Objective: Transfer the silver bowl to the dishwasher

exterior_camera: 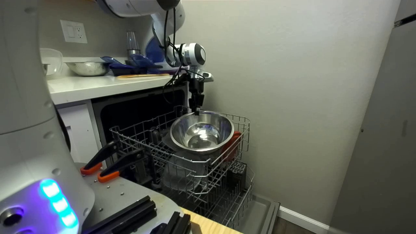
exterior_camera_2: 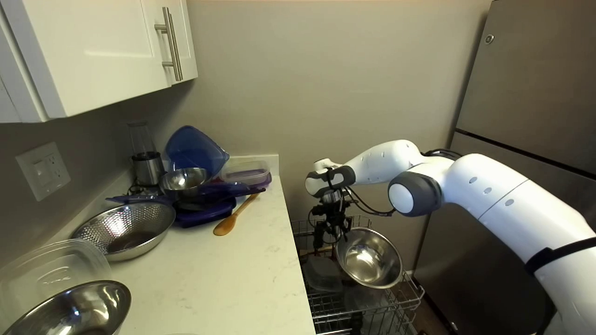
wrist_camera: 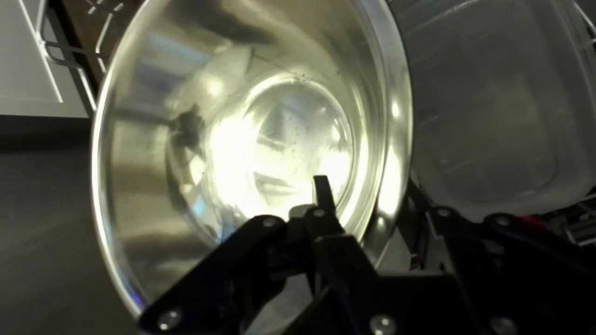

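The silver bowl (exterior_camera: 208, 125) lies tilted on the upper rack of the open dishwasher (exterior_camera: 130, 110), above a clear plastic container. It also shows in an exterior view (exterior_camera_2: 368, 260) and fills much of the wrist view (wrist_camera: 298, 121). My gripper (wrist_camera: 368, 186) is open at the bowl's rim, with one finger over the inside and the other outside, and a visible gap between finger and rim. In both exterior views the gripper (exterior_camera: 196, 112) (exterior_camera_2: 330, 239) points down at the bowl's far edge. Exact finger contact with the rim cannot be told.
The grey upper rack (exterior_camera: 191, 161) holds clear plastic containers (wrist_camera: 489, 102) and a red-orange item (exterior_camera: 231, 146). The counter (exterior_camera_2: 233, 279) beside it carries a colander (exterior_camera_2: 135, 228), another metal bowl (exterior_camera_2: 79, 307), blue dishes and a wooden spoon (exterior_camera_2: 228, 224). A wall and fridge (exterior_camera_2: 526, 83) bound the space.
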